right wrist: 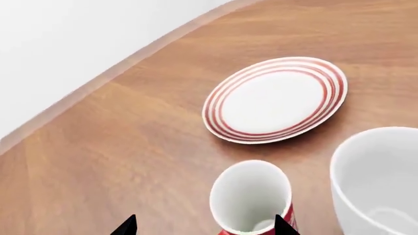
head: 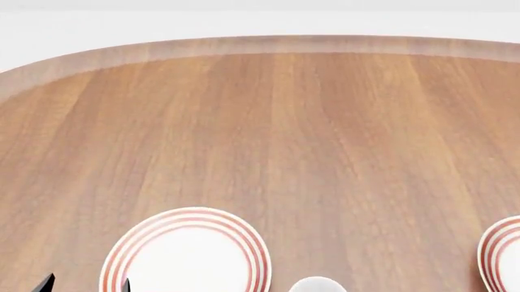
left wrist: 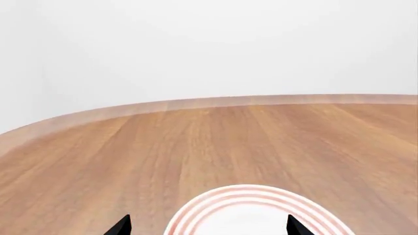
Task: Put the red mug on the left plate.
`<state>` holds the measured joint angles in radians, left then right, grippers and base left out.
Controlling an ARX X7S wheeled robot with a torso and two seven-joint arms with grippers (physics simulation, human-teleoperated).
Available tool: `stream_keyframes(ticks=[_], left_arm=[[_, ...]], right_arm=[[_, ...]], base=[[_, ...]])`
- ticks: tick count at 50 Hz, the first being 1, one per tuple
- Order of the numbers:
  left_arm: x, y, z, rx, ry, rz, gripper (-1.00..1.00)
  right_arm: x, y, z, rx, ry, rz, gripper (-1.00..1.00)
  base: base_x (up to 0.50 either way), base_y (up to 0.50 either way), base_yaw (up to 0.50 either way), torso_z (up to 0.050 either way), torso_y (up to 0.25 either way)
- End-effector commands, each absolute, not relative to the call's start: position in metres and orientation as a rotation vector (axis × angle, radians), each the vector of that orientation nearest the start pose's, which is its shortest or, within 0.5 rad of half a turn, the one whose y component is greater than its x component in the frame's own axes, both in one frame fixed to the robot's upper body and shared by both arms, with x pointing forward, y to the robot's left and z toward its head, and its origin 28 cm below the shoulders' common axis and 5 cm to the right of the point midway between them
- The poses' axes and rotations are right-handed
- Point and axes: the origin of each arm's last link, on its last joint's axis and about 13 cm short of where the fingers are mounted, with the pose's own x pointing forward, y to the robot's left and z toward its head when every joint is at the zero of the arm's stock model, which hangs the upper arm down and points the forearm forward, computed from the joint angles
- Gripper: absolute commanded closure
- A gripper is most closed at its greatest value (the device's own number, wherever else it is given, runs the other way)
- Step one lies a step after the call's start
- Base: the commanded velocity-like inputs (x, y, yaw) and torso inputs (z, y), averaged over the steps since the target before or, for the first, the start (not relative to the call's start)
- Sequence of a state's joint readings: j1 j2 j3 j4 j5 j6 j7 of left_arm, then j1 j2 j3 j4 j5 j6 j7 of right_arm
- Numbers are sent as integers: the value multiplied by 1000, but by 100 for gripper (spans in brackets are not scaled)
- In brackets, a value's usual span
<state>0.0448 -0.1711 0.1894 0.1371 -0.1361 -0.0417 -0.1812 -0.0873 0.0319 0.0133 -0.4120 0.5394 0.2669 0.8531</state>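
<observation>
The left plate (head: 185, 252), white with red rings, lies near the table's front left and is empty; it also shows in the left wrist view (left wrist: 255, 208). My left gripper (head: 85, 285) is open and empty just left of it, and its tips (left wrist: 209, 227) straddle the plate's near rim. The red mug (right wrist: 251, 196) stands upright with its white inside showing. My right gripper (right wrist: 203, 227) is open, and the mug sits close to one fingertip (right wrist: 281, 226). A pale mug rim (head: 317, 285) shows at the head view's bottom edge; I cannot tell which mug.
A larger white mug (right wrist: 379, 181) stands close beside the red mug. A ringed plate (right wrist: 274, 100) lies beyond both mugs; which of the two I cannot tell. The second plate (head: 503, 252) is at the right edge. The wooden table (head: 284, 121) stretches to a curved far edge.
</observation>
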Motion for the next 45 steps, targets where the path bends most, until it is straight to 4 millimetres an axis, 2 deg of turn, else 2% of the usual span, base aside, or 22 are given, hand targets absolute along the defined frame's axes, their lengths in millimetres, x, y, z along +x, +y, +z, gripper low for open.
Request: stream_keyframes(ticks=[1, 16, 45], left_arm=[[197, 204, 27, 21, -23, -29, -100], [197, 204, 26, 24, -23, -30, -100], [197, 204, 27, 22, -26, -30, -100]], right_arm=[[181, -77, 70, 516, 186, -696, -100], [186, -76, 66, 587, 241, -729, -100], [225, -66, 65, 616, 317, -799, -100]], base=[[0, 0, 0, 0, 0], [0, 0, 0, 0, 0], [0, 0, 0, 0, 0]])
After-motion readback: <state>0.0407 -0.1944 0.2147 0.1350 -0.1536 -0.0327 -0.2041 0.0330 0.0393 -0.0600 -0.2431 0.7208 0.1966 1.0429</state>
